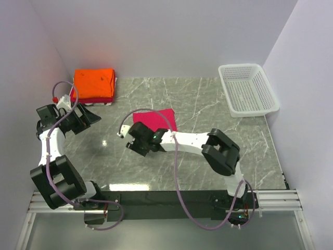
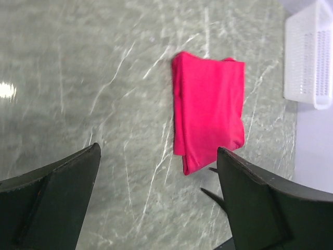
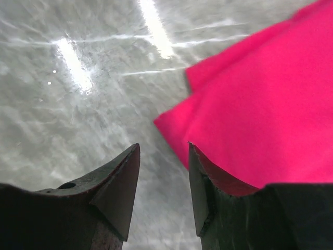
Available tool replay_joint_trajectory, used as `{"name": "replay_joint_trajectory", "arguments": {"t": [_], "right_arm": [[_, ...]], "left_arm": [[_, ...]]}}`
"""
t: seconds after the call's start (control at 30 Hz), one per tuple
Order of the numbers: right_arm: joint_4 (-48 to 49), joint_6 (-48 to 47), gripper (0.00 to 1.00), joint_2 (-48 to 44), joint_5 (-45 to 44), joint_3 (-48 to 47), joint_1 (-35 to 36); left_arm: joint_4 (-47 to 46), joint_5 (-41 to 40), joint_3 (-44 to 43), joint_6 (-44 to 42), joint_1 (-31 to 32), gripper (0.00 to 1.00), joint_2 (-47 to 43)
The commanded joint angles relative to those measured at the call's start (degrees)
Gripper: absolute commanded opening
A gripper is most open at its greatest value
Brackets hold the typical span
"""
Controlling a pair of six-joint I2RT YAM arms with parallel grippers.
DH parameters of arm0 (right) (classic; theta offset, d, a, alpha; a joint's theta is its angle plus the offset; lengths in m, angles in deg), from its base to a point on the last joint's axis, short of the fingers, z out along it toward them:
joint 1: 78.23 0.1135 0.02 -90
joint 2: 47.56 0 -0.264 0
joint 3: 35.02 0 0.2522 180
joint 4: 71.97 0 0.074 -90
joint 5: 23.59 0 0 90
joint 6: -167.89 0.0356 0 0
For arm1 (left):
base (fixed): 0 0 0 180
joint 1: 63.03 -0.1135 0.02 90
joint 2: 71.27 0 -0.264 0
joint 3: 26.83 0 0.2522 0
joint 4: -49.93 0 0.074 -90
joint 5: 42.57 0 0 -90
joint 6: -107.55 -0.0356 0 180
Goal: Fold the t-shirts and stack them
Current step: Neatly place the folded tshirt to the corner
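A crimson-pink t-shirt [image 1: 156, 119] lies folded flat on the marble table; it also shows in the left wrist view [image 2: 209, 108] and the right wrist view [image 3: 270, 109]. A folded orange t-shirt [image 1: 94, 82] lies on a red one [image 1: 93, 99] at the back left. My right gripper [image 1: 136, 142] is open and empty, low over the table at the pink shirt's near left corner; in its wrist view [image 3: 164, 156] one finger overlaps the shirt's edge. My left gripper [image 1: 88, 119] is open and empty, at the left, apart from the shirts.
A white plastic mesh basket [image 1: 247, 89] stands at the back right, also seen in the left wrist view [image 2: 310, 57]. Grey walls close in the table on the left, back and right.
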Motion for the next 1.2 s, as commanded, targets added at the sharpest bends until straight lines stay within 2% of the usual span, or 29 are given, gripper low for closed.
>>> {"name": "replay_joint_trajectory", "arguments": {"t": [0.0,0.2,0.37,0.4,0.43,0.47,0.5,0.53,0.6,0.7,0.8,1.07,1.17], "right_arm": [[-0.8,-2.1,0.49,2.9,-6.5,-4.2,1.0],[-1.2,-1.9,0.46,7.1,-5.0,-5.6,1.1],[-1.9,-1.3,0.38,10.5,-3.3,-5.5,-0.3],[-2.0,-0.9,0.33,10.6,-3.1,-5.3,-1.1],[-2.1,-0.7,0.18,10.5,-2.4,-5.5,-1.4],[-2.3,-0.6,0.10,10.2,-2.1,-5.6,-1.7],[-2.8,-0.2,0.02,9.8,-1.8,-5.8,-2.1],[-3.1,0.1,0.00,8.9,-1.4,-6.5,-2.8],[-3.4,0.9,0.00,6.2,2.4,-7.1,-4.1],[-1.5,2.5,0.00,1.9,7.7,-6.7,-6.5],[-0.3,3.9,0.00,-0.5,10.9,-6.6,-8.4],[0.7,7.7,0.00,-1.4,15.3,-8.7,-11.2],[0.8,8.5,0.00,-1.1,16.2,-9.2,-11.8]], "left_arm": [[2.3,-5.5,0.9,1.9,0.1,0.99,-0.6],[2.9,-7.3,0.0,2.3,0.1,1.00,1.8],[0.2,-7.3,1.6,3.1,0.1,0.99,1.5],[-0.3,-7.1,1.9,3.2,0.2,0.99,1.2],[-0.8,-7.1,2.5,3.2,0.3,0.99,1.0],[-1.9,-6.6,3.5,3.4,0.5,0.99,1.1],[-2.5,-6.2,4.1,4.1,0.7,0.98,1.4],[-3.0,-6.0,4.8,4.8,0.8,0.95,2.3],[-6.4,-5.1,7.3,8.7,1.8,0.94,3.1],[-14.0,-2.4,11.0,14.5,4.1,0.99,4.6],[-19.2,-1.9,12.9,19.5,8.1,0.99,6.1],[-41.1,-7.0,15.1,35.0,21.9,0.99,12.4],[-45.1,-8.6,13.7,39.6,26.0,0.99,16.8]]}}
